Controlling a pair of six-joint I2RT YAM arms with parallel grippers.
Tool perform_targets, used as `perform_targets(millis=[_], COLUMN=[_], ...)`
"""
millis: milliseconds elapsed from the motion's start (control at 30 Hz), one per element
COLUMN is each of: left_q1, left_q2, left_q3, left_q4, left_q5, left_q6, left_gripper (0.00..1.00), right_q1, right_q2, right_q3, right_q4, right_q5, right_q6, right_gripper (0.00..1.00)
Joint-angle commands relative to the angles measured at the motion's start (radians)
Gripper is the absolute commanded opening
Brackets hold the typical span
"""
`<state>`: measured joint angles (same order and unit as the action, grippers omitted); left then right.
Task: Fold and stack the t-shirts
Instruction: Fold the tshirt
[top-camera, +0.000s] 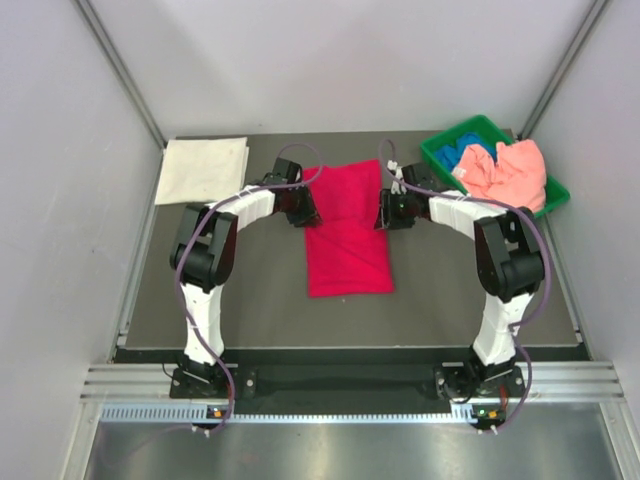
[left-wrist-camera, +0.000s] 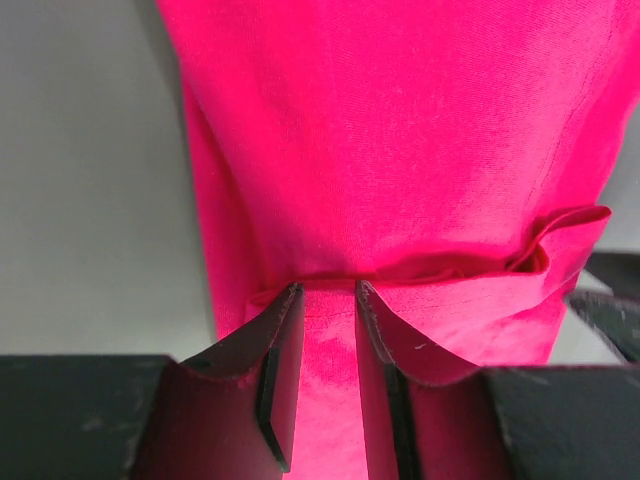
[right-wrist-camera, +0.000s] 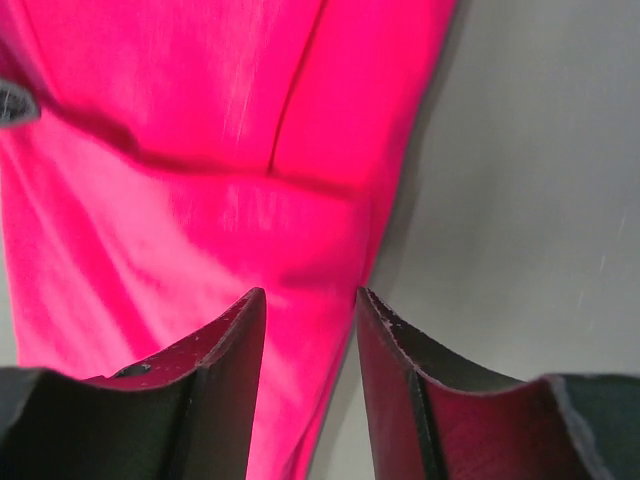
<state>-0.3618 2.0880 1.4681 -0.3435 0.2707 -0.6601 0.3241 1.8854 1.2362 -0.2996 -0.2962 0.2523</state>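
Pale walls close in a dark grey counter (top-camera: 250, 300). On its middle lies the crimson-red t-shirt (top-camera: 348, 250), a folded strip with its long axis running from the arm bases toward the back wall. At its left edge the left claw (left-wrist-camera: 328, 290) shows a narrow gap at a raised fold — pinched or not, I cannot tell. At its right edge the right claw (right-wrist-camera: 310, 295) stands apart. Far left of it lies the white t-shirt (top-camera: 203, 170). Far right, in the green bin (top-camera: 443, 150), the salmon-pink t-shirt (top-camera: 507, 172) hides most of the blue t-shirt (top-camera: 474, 157).

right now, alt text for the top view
A red shirt lies on the table, left gripper and right gripper at its sides. A white shirt sits folded far left; green bin far right holds pink shirt and blue shirt.
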Motion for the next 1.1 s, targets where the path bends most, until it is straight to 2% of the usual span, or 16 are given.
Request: perform_targets(millis=[0,200,267,333,467,600,767,833,1067], left_q1=[0.0,0.0,0.0,0.0,0.001,0.0,0.0,0.001,0.001], left_q2=[0.017,0.017,0.006,-0.032,-0.121,-0.158,-0.118,-0.103,-0.082], left_q3=[0.009,0.034,0.05,0.06,0.047,0.032,0.026,0.024,0.015], left_q4=[0.009,-0.048,-0.071,-0.101,-0.107,-0.108,-0.108,-0.107,-0.112], left_q5=[-0.03,-0.077,-0.082,-0.08,-0.064,-0.042,-0.028,-0.025,-0.036], left_q6=[0.024,0.045,0.065,0.091,0.151,0.2,0.22,0.224,0.24], left_gripper=[0.33,0.33,0.33,0.35,0.43,0.43,0.4,0.39,0.38], right_q1=[-0.014,-0.017,-0.02,-0.02,-0.023,-0.023,-0.023,-0.023,-0.023], right_q2=[0.043,0.124,0.135,0.132,0.118,0.112,0.109,0.104,0.104], right_q3=[0.086,0.152,0.157,0.152,0.147,0.149,0.155,0.154,0.163], right_q4=[0.017,-0.01,-0.012,-0.006,0.002,0.004,0.007,0.007,0.005], right_q5=[-0.027,-0.049,-0.052,-0.049,-0.049,-0.052,-0.054,-0.054,-0.052], right_q6=[-0.068,-0.103,-0.107,-0.11,-0.11,-0.107,-0.094,-0.093,-0.09], right_gripper=[0.41,0.37,0.32,0.29,0.28,0.29,0.28,0.24,0.24])
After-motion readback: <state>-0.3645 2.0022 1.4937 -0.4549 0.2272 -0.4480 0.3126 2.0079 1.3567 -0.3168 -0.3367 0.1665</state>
